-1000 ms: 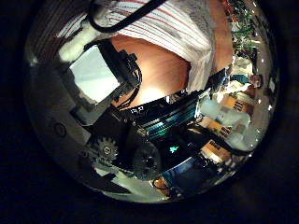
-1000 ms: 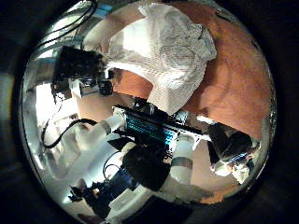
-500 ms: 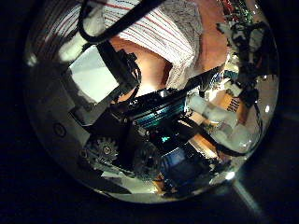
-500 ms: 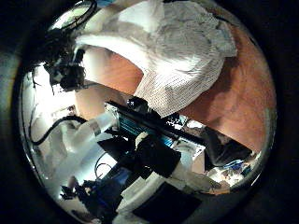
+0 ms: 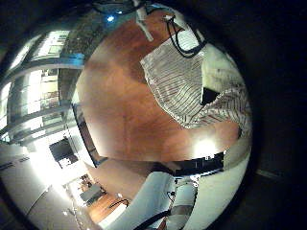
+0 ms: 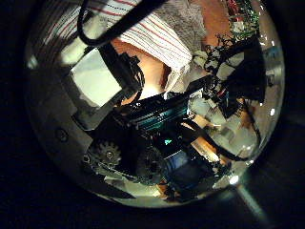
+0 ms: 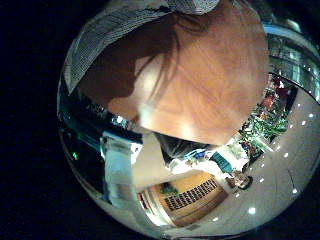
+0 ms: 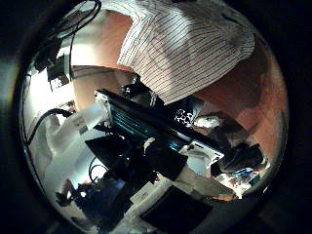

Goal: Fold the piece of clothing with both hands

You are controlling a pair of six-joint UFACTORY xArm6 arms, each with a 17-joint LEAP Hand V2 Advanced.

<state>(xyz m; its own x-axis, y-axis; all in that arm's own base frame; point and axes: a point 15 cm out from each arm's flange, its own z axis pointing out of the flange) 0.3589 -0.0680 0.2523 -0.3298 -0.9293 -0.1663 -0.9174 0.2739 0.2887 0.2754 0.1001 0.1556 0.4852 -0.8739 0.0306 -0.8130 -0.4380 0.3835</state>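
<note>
Closer now than half a second ago, the striped shirt (image 8: 190,44) fills the upper part of the right thumb side view. Beneath it, mid-frame, the right hand (image 8: 146,127) shows only its body, so I cannot tell its finger state. The left little finger side view shows only part of the shirt (image 5: 197,81), lying bunched on the wooden table (image 5: 125,105). The left hand (image 6: 100,81) has its fingers hidden too; cannot tell.

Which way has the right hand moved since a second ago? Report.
Yes. The right hand has closed in on the striped shirt, which now covers more of the table in its thumb-side view.
</note>
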